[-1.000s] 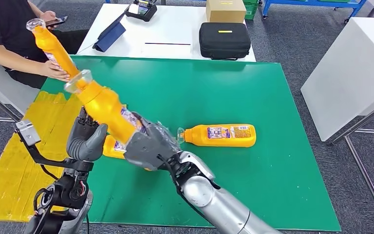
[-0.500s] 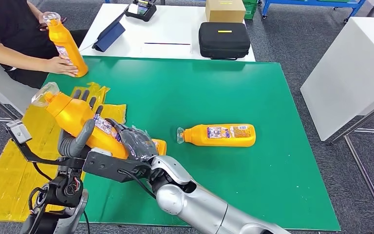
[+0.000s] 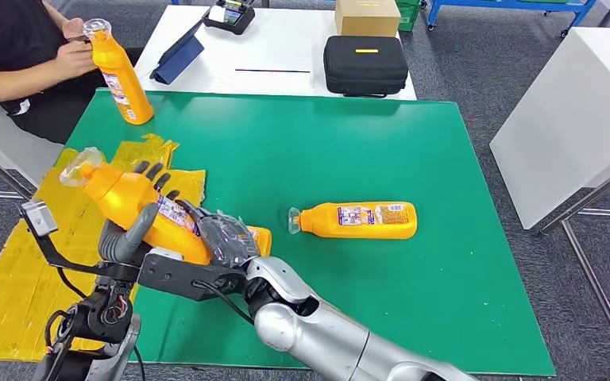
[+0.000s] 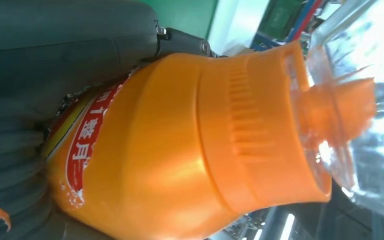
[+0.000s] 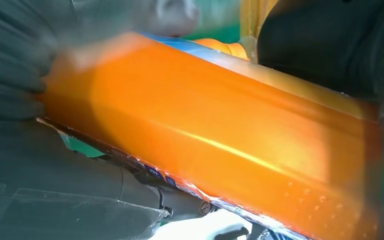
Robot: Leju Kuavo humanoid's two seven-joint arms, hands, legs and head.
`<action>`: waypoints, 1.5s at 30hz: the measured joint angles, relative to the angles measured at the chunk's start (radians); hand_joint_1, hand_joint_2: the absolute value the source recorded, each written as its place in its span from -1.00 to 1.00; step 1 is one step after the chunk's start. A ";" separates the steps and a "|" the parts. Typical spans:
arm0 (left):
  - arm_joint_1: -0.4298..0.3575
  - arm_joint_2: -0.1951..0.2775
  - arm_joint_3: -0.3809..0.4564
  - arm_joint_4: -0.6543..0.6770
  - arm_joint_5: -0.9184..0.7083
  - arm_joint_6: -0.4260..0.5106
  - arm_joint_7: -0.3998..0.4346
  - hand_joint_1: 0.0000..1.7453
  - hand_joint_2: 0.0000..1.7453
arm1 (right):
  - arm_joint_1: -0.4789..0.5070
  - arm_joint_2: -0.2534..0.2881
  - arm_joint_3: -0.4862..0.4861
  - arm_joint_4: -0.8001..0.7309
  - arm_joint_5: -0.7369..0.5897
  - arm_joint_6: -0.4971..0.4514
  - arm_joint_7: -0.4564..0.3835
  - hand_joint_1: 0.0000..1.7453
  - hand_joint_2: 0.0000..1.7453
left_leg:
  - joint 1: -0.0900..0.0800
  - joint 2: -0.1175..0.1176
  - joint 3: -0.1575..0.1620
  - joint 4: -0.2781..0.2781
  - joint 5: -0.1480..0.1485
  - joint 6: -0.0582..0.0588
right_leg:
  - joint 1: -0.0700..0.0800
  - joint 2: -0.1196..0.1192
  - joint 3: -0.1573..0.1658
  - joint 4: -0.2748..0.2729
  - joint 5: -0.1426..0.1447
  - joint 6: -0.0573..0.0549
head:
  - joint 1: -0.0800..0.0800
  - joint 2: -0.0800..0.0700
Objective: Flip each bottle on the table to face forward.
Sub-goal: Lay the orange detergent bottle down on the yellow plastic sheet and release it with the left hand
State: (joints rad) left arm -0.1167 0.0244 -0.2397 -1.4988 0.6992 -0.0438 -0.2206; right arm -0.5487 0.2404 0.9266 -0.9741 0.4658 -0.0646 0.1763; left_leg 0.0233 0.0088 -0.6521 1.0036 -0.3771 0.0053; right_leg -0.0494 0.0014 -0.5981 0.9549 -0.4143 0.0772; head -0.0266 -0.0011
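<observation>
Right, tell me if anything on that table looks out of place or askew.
One orange plastic bottle lies on its side on the green table mat, cap towards the robot's left, not upright. A crumpled yellow plastic sheet hangs off the mat's edge. Both hands, left and right, hold another orange bottle tilted. No spills visible.

Black case [image 3: 366, 65], cardboard box [image 3: 368, 17] on white table [image 3: 286, 48]; yellow sheet [image 3: 16, 270] beside green mat [image 3: 413, 159].
</observation>
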 joint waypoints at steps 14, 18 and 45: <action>0.025 -0.001 0.016 -0.001 -0.033 0.005 -0.007 1.00 1.00 | 0.037 -0.010 -0.008 0.000 0.033 -0.026 -0.017 -1.00 -1.00 | 0.000 0.000 0.000 0.000 0.000 0.000 | 0.000 0.000 0.000 0.000 0.000 0.000 | 0.000 0.000; -0.005 0.001 0.018 0.012 -0.263 0.152 -0.066 1.00 1.00 | 0.045 -0.018 -0.017 0.000 0.023 -0.043 -0.003 -1.00 -1.00 | 0.000 0.000 -0.001 0.000 0.000 0.000 | 0.000 0.000 0.000 0.000 0.000 0.000 | 0.000 0.000; -0.334 0.050 0.104 0.685 -1.689 0.727 0.036 1.00 1.00 | 0.070 -0.049 -0.053 -0.058 0.037 0.032 0.011 -1.00 -1.00 | 0.000 -0.001 -0.001 0.000 0.001 0.000 | 0.000 -0.001 0.000 0.000 0.001 -0.001 | 0.000 0.000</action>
State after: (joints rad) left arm -0.4511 0.0744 -0.1356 -0.8143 -0.9896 0.6833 -0.1847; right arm -0.4782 0.1913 0.8735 -1.0321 0.5024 -0.0323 0.1878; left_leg 0.0234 0.0078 -0.6531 1.0036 -0.3762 0.0052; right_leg -0.0492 0.0008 -0.5980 0.9553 -0.4129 0.0758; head -0.0264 -0.0011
